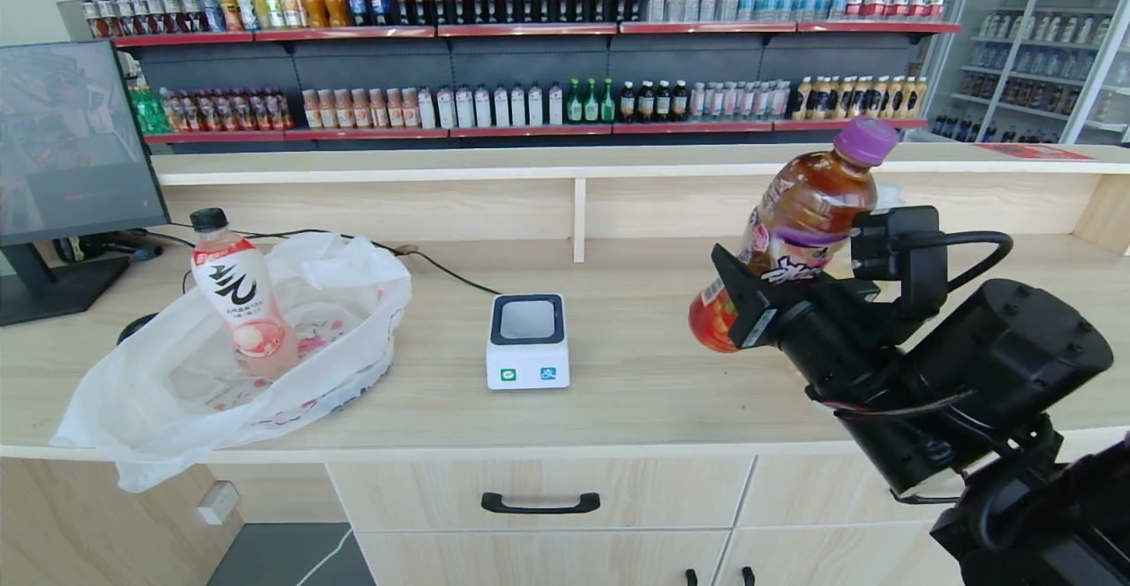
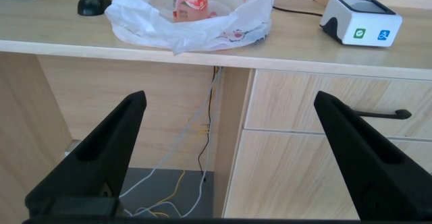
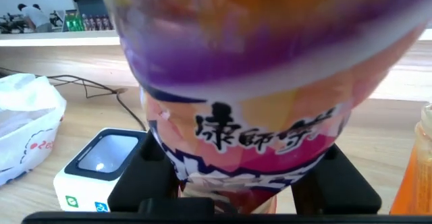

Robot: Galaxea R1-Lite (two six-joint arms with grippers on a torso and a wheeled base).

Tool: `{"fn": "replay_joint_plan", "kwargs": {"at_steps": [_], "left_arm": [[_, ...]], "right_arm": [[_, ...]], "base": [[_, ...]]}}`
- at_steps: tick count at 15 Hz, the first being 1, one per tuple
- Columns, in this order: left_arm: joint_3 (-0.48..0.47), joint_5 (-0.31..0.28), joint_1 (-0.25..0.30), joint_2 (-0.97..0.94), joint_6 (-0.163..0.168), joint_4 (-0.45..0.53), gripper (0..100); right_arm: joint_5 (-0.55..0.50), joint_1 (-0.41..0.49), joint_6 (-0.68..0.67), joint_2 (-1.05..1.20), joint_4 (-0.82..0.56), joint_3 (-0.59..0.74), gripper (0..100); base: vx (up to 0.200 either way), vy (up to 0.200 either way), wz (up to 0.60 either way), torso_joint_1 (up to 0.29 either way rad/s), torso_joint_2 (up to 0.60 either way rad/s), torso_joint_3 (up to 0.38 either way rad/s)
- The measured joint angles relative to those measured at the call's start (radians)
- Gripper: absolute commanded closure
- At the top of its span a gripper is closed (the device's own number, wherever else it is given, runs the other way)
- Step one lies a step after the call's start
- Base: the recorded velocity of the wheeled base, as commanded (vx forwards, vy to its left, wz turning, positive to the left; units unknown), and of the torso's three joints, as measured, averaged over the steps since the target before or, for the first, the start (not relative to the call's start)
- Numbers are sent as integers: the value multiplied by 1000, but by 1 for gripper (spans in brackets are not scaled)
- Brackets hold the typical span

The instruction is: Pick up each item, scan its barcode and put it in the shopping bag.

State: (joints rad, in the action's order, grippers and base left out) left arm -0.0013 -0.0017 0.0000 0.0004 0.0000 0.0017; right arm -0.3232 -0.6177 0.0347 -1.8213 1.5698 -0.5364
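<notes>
Right end effector point(image 1: 799, 255) is clenched on the purple-capped brown bottle point(image 1: 817, 193), gripped around its lower body. The bottle is held tilted, cap end up and back toward the wrist, clear above the tabletop point(image 1: 636, 374). The white scanner point(image 1: 527, 341) is seen below and to the left of this end effector, well apart, window facing up. The shopping bag point(image 1: 353, 304) is laid farther left, beyond the scanner, mouth open. A pink bottle point(image 1: 240, 304) is stood inside it, leaning slightly. Left end effector point(image 2: 229, 150) is released, fingers point(image 2: 101, 156) spread wide, and is held higher than the tabletop edge, facing the cabinet front point(image 2: 304, 116). Bag and scanner are seen ahead of it.
</notes>
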Motion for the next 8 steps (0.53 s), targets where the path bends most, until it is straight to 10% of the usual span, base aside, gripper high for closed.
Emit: {"fn": "replay_joint_plan", "kwargs": {"at_steps": [8], "left_arm": [[0, 0, 0, 0, 0, 0, 0]], "right_arm": [[1, -81, -10, 110, 1, 169, 100]], "base": [[0, 0, 0, 0, 0, 0]]}}
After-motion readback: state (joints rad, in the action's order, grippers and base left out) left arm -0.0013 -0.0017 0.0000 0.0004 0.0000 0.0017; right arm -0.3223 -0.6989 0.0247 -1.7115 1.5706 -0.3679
